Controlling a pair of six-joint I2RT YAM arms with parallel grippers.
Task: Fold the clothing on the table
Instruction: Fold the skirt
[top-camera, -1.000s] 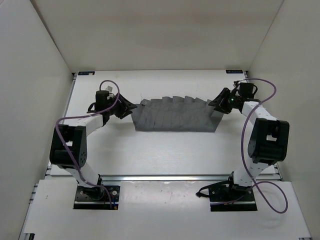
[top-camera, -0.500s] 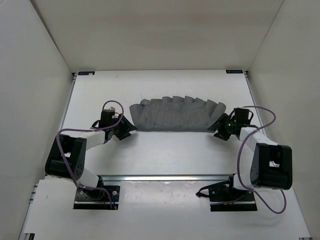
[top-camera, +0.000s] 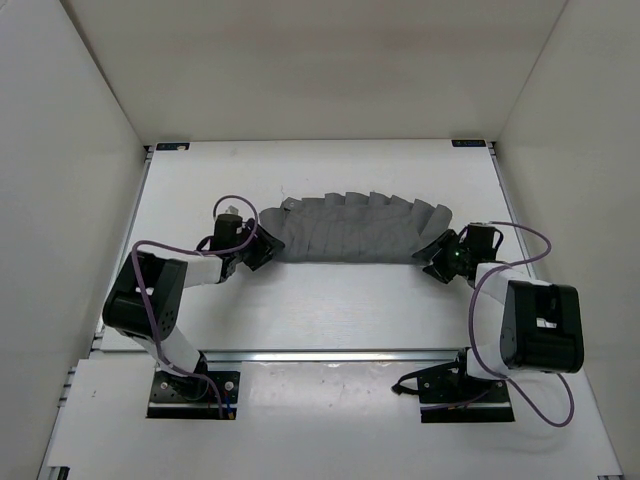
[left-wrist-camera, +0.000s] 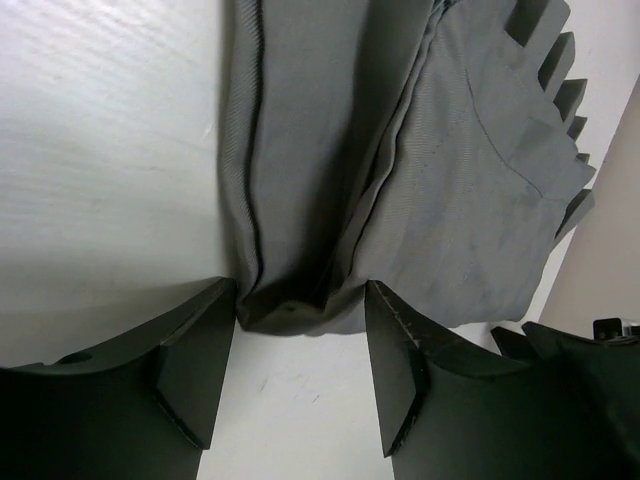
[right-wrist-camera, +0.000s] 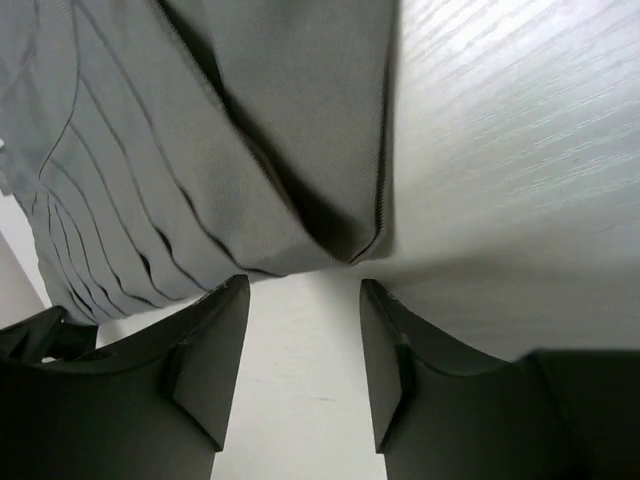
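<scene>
The clothing (top-camera: 345, 228) is a grey pleated garment lying flat across the middle of the table (top-camera: 330, 300), with its pleat tips along the far edge. My left gripper (top-camera: 262, 250) is low at its near left corner, and my right gripper (top-camera: 432, 258) is low at its near right corner. In the left wrist view the left gripper (left-wrist-camera: 298, 290) is open and the clothing (left-wrist-camera: 420, 180) has its folded corner right at the fingertips, ungripped. In the right wrist view the right gripper (right-wrist-camera: 304, 284) is open, and the clothing (right-wrist-camera: 250, 150) ends just beyond its tips.
White enclosure walls (top-camera: 80, 150) stand on the left, right and far sides. A metal rail (top-camera: 330, 353) runs along the table's near edge in front of both arm bases. Purple cables (top-camera: 505, 262) loop off both arms.
Both grippers have left the garment's far end corners and come back to its near corners, low on the table. The garment's ends are about as far apart as before. Both sets of jaws stand wider apart.
</scene>
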